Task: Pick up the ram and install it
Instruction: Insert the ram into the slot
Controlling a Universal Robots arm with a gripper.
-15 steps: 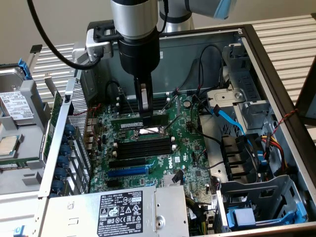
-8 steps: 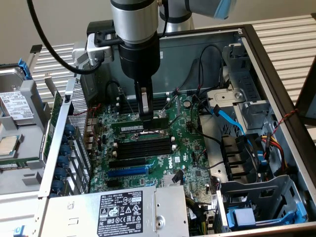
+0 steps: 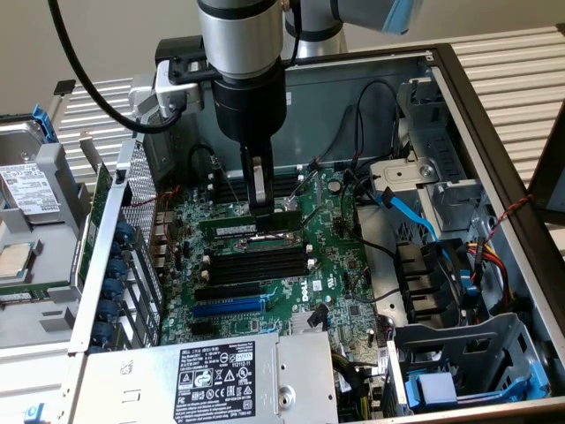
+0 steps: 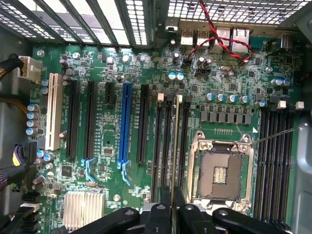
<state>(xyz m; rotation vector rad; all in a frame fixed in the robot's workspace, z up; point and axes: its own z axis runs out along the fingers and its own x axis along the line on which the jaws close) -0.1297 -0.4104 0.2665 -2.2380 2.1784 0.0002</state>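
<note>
The ram (image 3: 231, 228) is a thin dark-green strip held level over the motherboard (image 3: 335, 265), just above the black memory slots (image 3: 256, 263) near the CPU socket (image 4: 219, 170). My gripper (image 3: 257, 205) comes straight down from above and is shut on the strip's middle. In the wrist view the ram (image 4: 175, 141) is seen edge-on, running between two black memory slots (image 4: 158, 146), with my gripper (image 4: 172, 207) clamped on its near end. I cannot tell whether the strip touches a slot or hovers just above it.
The board lies inside an open computer case. A blue slot (image 3: 228, 309) and the power supply (image 3: 221, 375) lie nearer the camera. Blue cables (image 3: 410, 212) and a drive cage (image 3: 459, 353) crowd the exterior view's right. Red-black wires (image 4: 219, 44) loop beside the rear ports.
</note>
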